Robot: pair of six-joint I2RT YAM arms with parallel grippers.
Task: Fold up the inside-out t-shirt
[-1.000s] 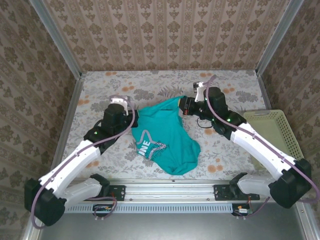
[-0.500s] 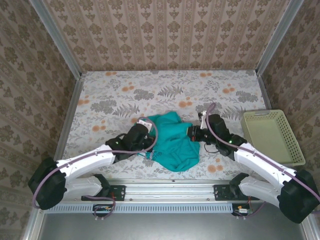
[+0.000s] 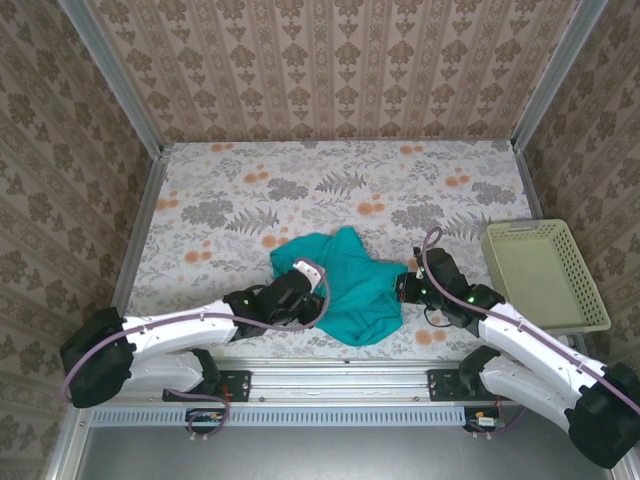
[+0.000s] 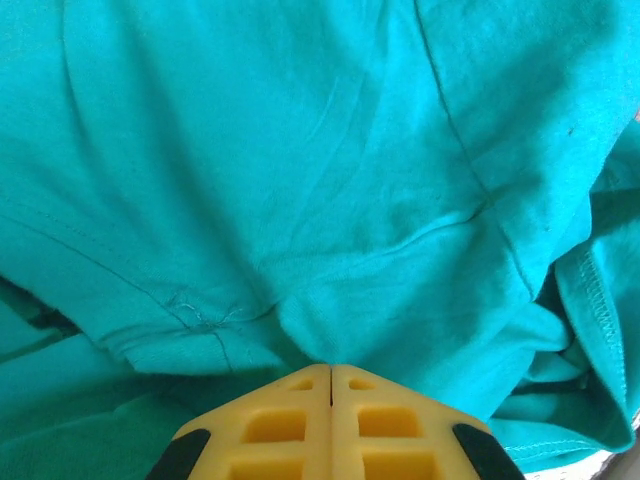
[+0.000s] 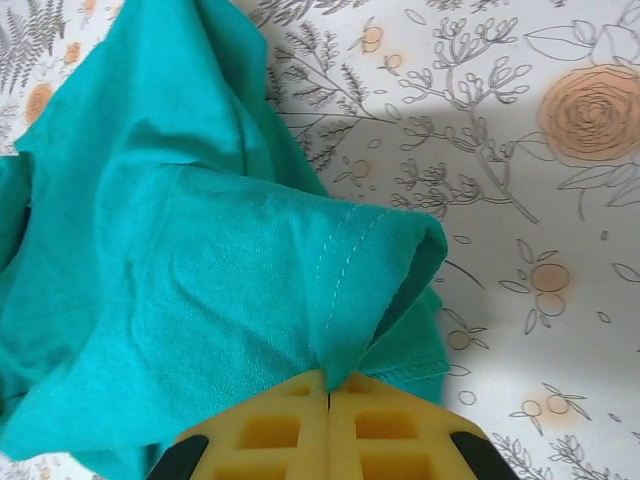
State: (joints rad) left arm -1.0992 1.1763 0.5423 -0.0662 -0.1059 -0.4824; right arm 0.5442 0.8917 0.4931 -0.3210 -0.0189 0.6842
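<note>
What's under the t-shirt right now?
The floral table shows around the bunched t-shirt, so the shirt lies on it. The cloth hides anything beneath the heap. The left gripper and right gripper pinch its folds, jaws shut.

Back wall (image 3: 340,70) papered in beige-brown damask, pattern set in vertical stripes. Same paper seen on left wall (image 3: 50,200) and right wall (image 3: 600,150). Corners framed by grey metal posts (image 3: 112,75). Table (image 3: 220,190) covered in pale print of grey leaves and orange flowers. Metal rail (image 3: 340,385) fixed along near edge. Pale yellow basket (image 3: 527,227) set at right side of table. Scene lit evenly, shadows kept soft.
</note>
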